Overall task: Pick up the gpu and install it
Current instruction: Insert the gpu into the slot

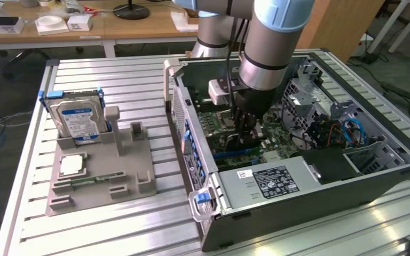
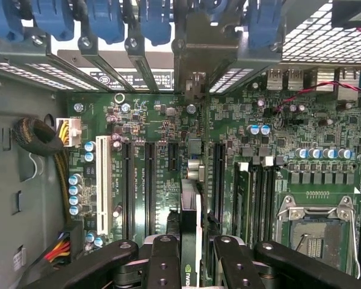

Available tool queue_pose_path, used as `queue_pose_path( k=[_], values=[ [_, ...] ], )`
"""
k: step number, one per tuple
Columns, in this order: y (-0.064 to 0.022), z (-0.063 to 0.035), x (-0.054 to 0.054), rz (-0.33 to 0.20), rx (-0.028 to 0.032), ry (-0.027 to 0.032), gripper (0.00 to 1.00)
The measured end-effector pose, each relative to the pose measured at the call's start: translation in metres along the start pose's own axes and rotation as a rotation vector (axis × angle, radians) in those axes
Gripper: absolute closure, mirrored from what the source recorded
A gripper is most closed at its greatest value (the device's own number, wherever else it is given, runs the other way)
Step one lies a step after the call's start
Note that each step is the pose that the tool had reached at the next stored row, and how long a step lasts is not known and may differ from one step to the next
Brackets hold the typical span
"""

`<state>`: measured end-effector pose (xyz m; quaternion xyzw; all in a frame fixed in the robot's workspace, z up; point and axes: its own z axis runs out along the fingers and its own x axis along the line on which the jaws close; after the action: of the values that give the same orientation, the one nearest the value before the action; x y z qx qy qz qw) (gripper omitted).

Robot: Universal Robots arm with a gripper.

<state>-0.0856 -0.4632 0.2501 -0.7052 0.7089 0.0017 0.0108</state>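
Observation:
My gripper reaches down into the open computer case, over the green motherboard. In the wrist view the gripper is shut on the gpu. The card shows edge-on between the black fingers, a small logo on its edge. It hangs upright just above the motherboard, in line with the gap between the long black expansion slots, its far end pointing at the rear slot openings. Whether the card touches a slot, I cannot tell.
A grey holder on the slatted table carries a hard drive, a processor chip and a memory stick. Inside the case are the power supply, blue cables, the CPU socket and blue slot latches.

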Motion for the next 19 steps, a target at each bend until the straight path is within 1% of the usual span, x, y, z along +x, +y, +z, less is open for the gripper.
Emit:
queue_pose_path(
  k=[19],
  values=[
    [0.0003,0.0063,0.0002,0.0,-0.0002,0.0004,0.74]
  ],
)
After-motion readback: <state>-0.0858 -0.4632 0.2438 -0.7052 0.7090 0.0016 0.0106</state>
